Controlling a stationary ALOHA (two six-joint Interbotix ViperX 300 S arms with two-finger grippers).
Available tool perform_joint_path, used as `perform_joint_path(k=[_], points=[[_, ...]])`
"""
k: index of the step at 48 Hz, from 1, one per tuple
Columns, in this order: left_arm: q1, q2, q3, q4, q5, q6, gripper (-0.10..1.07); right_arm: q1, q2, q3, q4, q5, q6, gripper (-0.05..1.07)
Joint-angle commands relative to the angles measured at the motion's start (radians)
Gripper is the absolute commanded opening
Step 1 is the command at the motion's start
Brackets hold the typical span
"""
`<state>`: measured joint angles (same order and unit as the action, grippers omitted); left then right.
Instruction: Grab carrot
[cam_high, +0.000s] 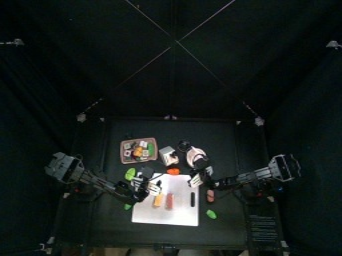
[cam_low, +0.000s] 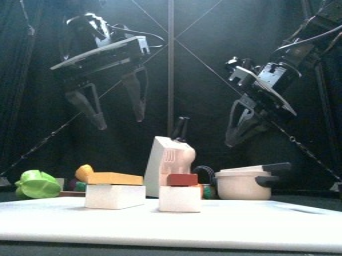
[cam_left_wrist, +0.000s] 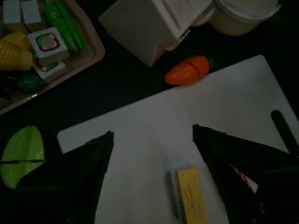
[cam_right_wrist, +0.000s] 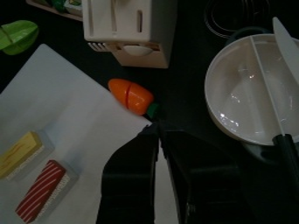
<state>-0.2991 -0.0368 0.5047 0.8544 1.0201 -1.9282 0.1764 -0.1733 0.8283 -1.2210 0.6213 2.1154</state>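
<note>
From above, the white cutting board (cam_high: 168, 203) lies on the table between both arms, the carrot (cam_high: 158, 182) a small orange spot at its far edge.

At table height, the left gripper (cam_low: 115, 106) hangs spread open and empty; the right gripper (cam_low: 241, 128) hangs high too.

The left wrist shows the carrot (cam_left_wrist: 187, 70) beside the board's edge, near the knife block (cam_left_wrist: 153, 28).

The right wrist (jaws pressed together, holding nothing) shows the carrot (cam_right_wrist: 132, 94) between board (cam_right_wrist: 59, 131) and white pot (cam_right_wrist: 253, 89).
</note>
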Motion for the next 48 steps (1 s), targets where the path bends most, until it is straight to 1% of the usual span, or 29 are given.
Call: perform_joint_path(k=[1,7,9,13,16,19,20,23,24,27,29,32,33,38,42,48], points=[[0.041,-0.075,0.017,0.055,-0.064,0.006,1.02,0.009,-0.014,-0.021,-0.003,0.002,0.000,0.52],[0.092,-0.156,0.094,0.195,-0.186,0.032,1.02,0.015,-0.011,-0.021,-0.012,0.000,-0.002,0.52],[0.114,-0.192,0.127,0.252,-0.247,0.044,1.02,0.014,-0.011,-0.020,-0.014,0.000,-0.002,0.52],[0.153,-0.245,0.183,0.321,-0.365,0.058,1.02,0.009,-0.011,-0.021,-0.015,0.000,-0.002,0.52],[0.193,-0.290,0.230,0.368,-0.492,0.064,1.02,0.009,-0.011,-0.026,-0.017,0.002,0.000,0.52],[0.239,-0.325,0.273,0.410,-0.607,0.066,1.02,0.009,-0.009,-0.029,-0.023,0.003,-0.002,0.52],[0.264,-0.341,0.293,0.433,-0.663,0.069,1.02,0.009,-0.009,-0.031,-0.028,0.003,-0.002,0.52],[0.319,-0.367,0.328,0.480,-0.756,0.072,1.02,0.006,-0.008,-0.034,-0.038,0.003,0.000,0.52],[0.347,-0.379,0.345,0.503,-0.798,0.077,1.02,0.005,-0.008,-0.037,-0.044,0.003,0.000,0.52],[0.400,-0.396,0.370,0.555,-0.868,0.084,1.02,0.000,-0.006,-0.044,-0.054,-0.002,0.000,0.52],[0.443,-0.402,0.383,0.611,-0.925,0.098,1.02,-0.009,-0.005,-0.054,-0.058,-0.009,-0.002,0.52],[0.489,-0.405,0.396,0.693,-0.980,0.127,1.02,-0.023,-0.002,-0.067,-0.060,-0.023,-0.002,0.52],[0.511,-0.405,0.402,0.736,-0.999,0.146,1.02,-0.028,0.000,-0.074,-0.060,-0.032,-0.002,0.52],[0.571,-0.403,0.403,0.850,-1.051,0.207,1.02,-0.057,0.017,-0.098,-0.064,-0.098,-0.003,0.52],[0.594,-0.403,0.399,0.891,-1.068,0.247,1.02,-0.077,0.038,-0.110,-0.072,-0.146,-0.003,0.52],[0.615,-0.400,0.391,0.937,-1.071,0.321,1.02,-0.114,0.067,-0.127,-0.075,-0.183,-0.005,0.52]])
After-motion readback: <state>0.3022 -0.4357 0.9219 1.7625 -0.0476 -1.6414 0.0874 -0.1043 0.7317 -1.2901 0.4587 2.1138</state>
